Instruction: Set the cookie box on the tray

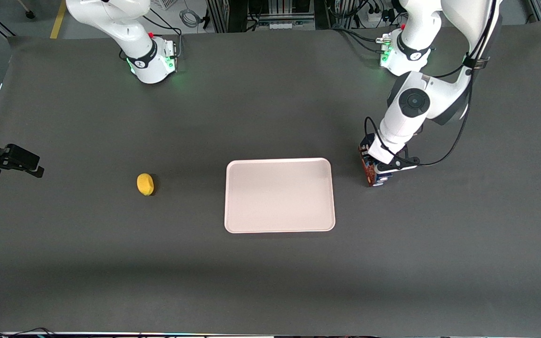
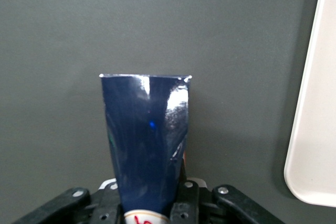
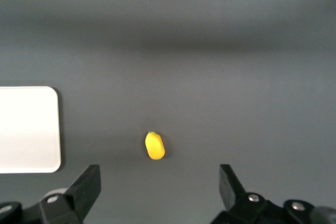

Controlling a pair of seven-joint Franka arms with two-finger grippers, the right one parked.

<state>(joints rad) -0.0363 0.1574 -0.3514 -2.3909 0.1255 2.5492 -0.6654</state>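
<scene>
The cookie box point(image 1: 368, 170), a narrow dark navy carton with brown cookie pictures on its side, is beside the tray point(image 1: 280, 195), toward the working arm's end of the table. My left gripper point(image 1: 379, 170) is shut on it from above. In the left wrist view the glossy navy box point(image 2: 147, 135) runs out from between the fingers point(image 2: 184, 198), with a white-and-red logo at its gripped end. The pale pinkish-white tray point(image 2: 315, 129) lies flat with nothing on it, a short gap away from the box. I cannot tell whether the box rests on the table or hangs just above it.
A small yellow lump point(image 1: 145, 184) lies on the dark table mat toward the parked arm's end, beside the tray; it also shows in the right wrist view point(image 3: 155, 146), where a corner of the tray point(image 3: 29, 129) shows too.
</scene>
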